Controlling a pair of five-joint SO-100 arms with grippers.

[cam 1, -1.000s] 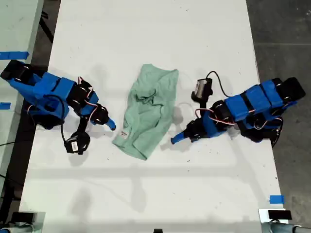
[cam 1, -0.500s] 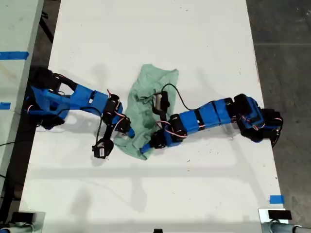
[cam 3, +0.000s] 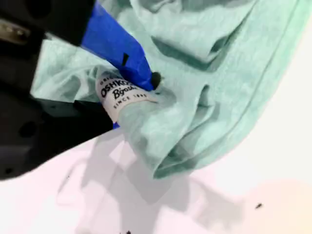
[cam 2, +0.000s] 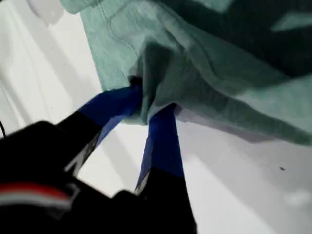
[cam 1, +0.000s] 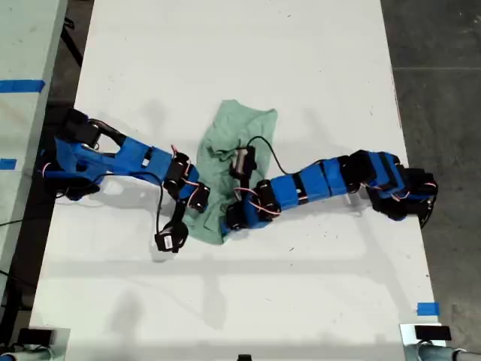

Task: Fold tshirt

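Exterior view: the tshirt (cam 1: 229,169) lies crumpled mid-bench (cam 1: 225,60), both blue arms reaching its near hem, one from the exterior view's left, one from its right. Grab step under way; fold proper not begun. First wrist view: my first gripper (cam 2: 146,109), jaws pinching a bunched edge of the cloth. Second wrist view: my second gripper (cam 3: 131,92), one blue jaw on top of the fabric beside the white label (cam 3: 119,92), the other dim beneath; jaws apparently nipping the cloth there. Next likely calls for lifting both holds together and spreading the shirt flat. Bench white, bare; grey floor (cam 1: 436,60) at the exterior view's right.
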